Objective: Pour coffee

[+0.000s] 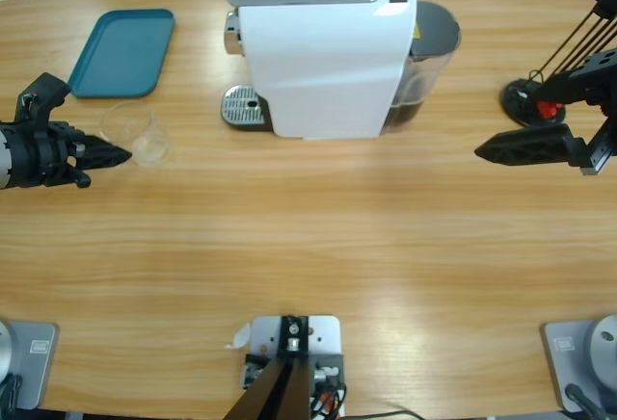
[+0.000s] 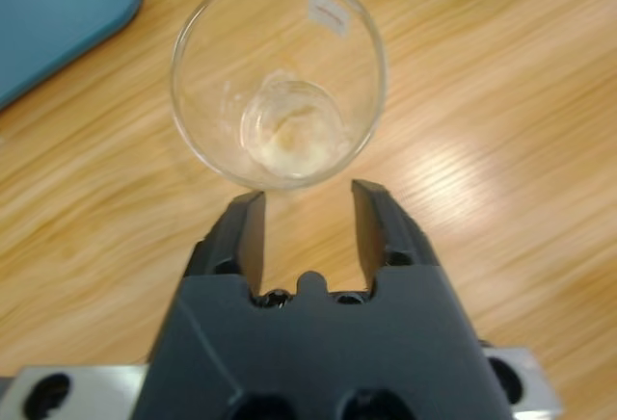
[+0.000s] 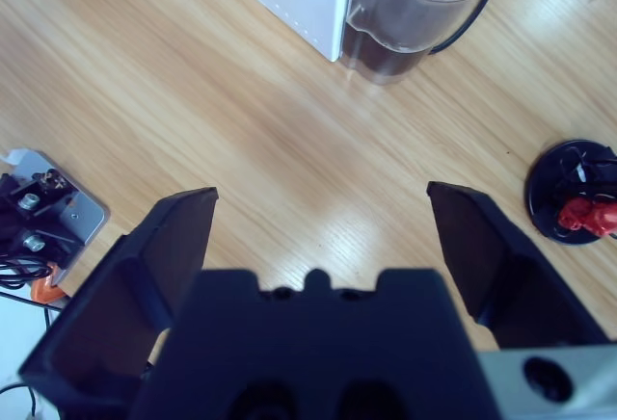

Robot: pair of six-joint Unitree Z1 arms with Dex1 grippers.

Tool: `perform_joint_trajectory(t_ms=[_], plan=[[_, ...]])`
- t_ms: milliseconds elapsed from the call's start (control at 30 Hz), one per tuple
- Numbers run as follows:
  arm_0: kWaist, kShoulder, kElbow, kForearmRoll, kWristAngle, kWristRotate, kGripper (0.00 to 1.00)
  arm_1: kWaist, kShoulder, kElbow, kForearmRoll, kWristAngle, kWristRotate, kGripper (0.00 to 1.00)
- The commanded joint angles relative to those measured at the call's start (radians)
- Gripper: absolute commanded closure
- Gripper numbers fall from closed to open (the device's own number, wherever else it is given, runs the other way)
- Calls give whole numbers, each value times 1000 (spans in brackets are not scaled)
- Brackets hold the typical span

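Observation:
A small clear glass cup [image 1: 141, 133] [image 2: 280, 78] stands upright on the wooden table, left of the white coffee machine [image 1: 328, 54]. It looks empty, and the coffee is out of view. My left gripper [image 1: 114, 156] [image 2: 308, 203] is open, with its fingertips just short of the cup's near wall and nothing between them. My right gripper [image 1: 487, 150] [image 3: 323, 198] hangs wide open over bare table, right of the machine and holding nothing.
A teal tray [image 1: 122, 51] [image 2: 58, 6] lies behind the cup at the back left. The machine's metal drip grate [image 1: 243, 107] faces left. Its dark round tank [image 1: 431, 49] [image 3: 405, 15] sits on its right. A black round base with a red part [image 1: 530, 102] [image 3: 578, 198] stands far right.

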Motion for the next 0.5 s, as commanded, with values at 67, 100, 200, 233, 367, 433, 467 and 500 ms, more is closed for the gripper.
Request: perform_joint_trajectory(t_ms=[67, 100, 200, 233, 367, 433, 467, 500], plan=[[2, -61, 17, -16, -51, 18, 9, -15, 18, 37, -14, 20, -16, 0], [3, -54, 8, -18, -49, 19, 8, -15, 18, 37, -14, 20, -16, 0], [3, -17, -10, -28, -29, 21, 7, -15, 15, 38, -14, 20, -18, 0], [3, 0, -14, -35, -16, 20, 5, -15, 15, 39, -14, 20, -18, 0], [4, 58, -39, -75, 4, 21, 4, -15, 21, 40, -14, 21, -18, 0], [4, 86, -57, -82, 4, 23, 8, -15, 25, 40, -14, 22, -18, 0], [4, 98, -62, -85, 4, 23, 6, -15, 26, 40, -14, 22, -18, 0], [4, 108, -63, -89, 4, 23, 7, -15, 27, 40, -14, 22, -18, 0]])
